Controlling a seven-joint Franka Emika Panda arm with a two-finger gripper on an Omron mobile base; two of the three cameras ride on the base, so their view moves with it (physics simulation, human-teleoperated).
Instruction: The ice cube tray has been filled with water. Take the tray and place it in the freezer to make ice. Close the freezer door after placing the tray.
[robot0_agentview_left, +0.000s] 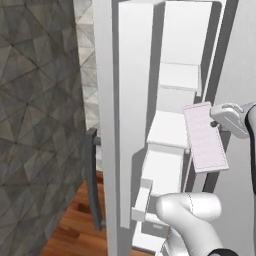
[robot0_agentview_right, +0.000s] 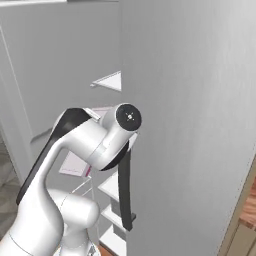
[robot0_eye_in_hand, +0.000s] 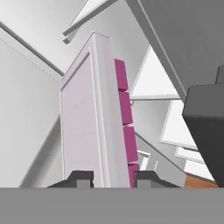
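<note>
Grey on its outer face, the freezer door (robot0_agentview_left: 107, 125) stands swung open at the left, its dark handle (robot0_agentview_left: 92, 180) facing the patterned wall. To its right the freezer (robot0_agentview_left: 170, 135) shows white shelves. Further right, the jaws of the gripper (robot0_eye_in_hand: 113, 178) are clamped on the ice cube tray (robot0_agentview_left: 205, 137), held tilted in front of the shelves, not yet resting on one. Placing it and shutting the door remain.

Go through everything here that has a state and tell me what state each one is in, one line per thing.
ice cube tray: held on edge, off any shelf, in front of the open freezer.
gripper: shut on the tray's edge.
freezer door: swung open.
freezer: open, white shelves exposed.
</note>
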